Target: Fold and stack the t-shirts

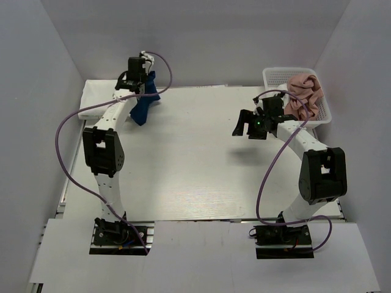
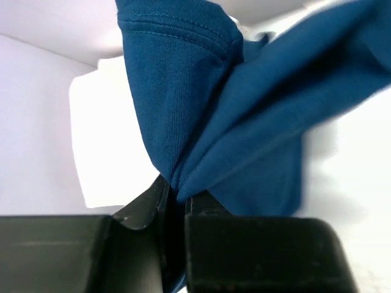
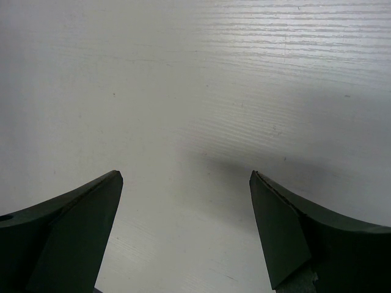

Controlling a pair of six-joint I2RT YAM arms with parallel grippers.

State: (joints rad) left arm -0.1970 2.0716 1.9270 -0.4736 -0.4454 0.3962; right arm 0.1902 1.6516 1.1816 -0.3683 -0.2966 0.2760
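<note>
A navy blue t-shirt (image 1: 143, 107) hangs bunched above the table's back left, and my left gripper (image 1: 145, 85) is shut on its upper fold. The left wrist view shows the blue cloth (image 2: 244, 110) pinched between the two black jaws of the left gripper (image 2: 177, 190). Behind it lies a flat white t-shirt (image 1: 99, 91) (image 2: 104, 140). A dusty pink t-shirt (image 1: 305, 94) lies crumpled in the basket. My right gripper (image 1: 244, 122) (image 3: 186, 177) hovers open over bare table, with nothing between its fingers.
The white mesh basket (image 1: 287, 71) stands at the back right, just behind the right arm. White walls close in the table on the left, back and right. Purple cables loop from both arms.
</note>
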